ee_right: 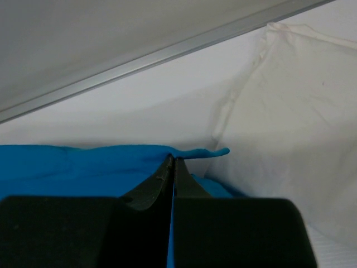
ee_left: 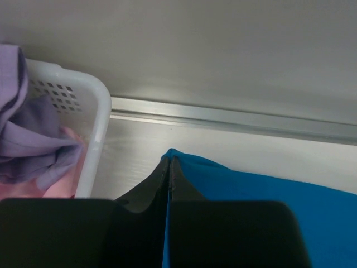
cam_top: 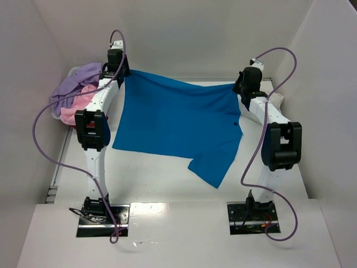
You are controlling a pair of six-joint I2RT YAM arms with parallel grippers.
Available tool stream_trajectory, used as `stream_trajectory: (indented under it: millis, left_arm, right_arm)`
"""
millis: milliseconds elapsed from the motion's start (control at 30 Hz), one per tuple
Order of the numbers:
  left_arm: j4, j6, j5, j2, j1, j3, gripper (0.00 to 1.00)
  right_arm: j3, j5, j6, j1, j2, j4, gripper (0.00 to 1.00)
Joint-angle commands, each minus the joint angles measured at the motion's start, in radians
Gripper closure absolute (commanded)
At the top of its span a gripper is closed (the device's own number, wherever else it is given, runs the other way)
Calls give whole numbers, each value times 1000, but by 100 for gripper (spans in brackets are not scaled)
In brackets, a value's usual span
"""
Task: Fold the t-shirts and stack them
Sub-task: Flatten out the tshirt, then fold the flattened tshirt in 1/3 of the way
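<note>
The bright blue t-shirt (cam_top: 173,120) is spread over the table (cam_top: 167,184) and held by its far corners. Each corner is pinched in fully closed jaws (left gripper (ee_left: 169,163) beside the white basket (ee_left: 97,111), right gripper (ee_right: 173,162) opposite). A lavender shirt (cam_top: 78,84) and a pink shirt (cam_top: 75,111) are heaped in the basket. The white cloth (ee_right: 290,111) beside the right gripper is possibly another shirt.

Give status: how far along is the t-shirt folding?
Done: no finished stack visible. In hand: left gripper and right gripper shut on far corners of the blue t-shirt, unfolded. Left: lavender t-shirt and pink t-shirt in basket; white t-shirt at right, fold unclear.
</note>
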Motion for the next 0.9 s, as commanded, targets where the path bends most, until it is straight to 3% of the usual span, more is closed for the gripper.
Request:
stream_trajectory:
  millis: [0,367,700,867]
  left_arm:
    - [-13,35,14,65,10,99,100]
    - [-60,55,12,125,10,148,100]
    - [-4,46,12,25,29,-100,100]
    - [-4,46,32,7,38,-142,100]
  right_arm:
    - [55,45,-23,-9,31,109,100]
    - [88,20,-5,-18,94,127,100]
    - [-83,9,53,-18,14,161,100]
    - [-192,-61,87,-18,-38,184,100]
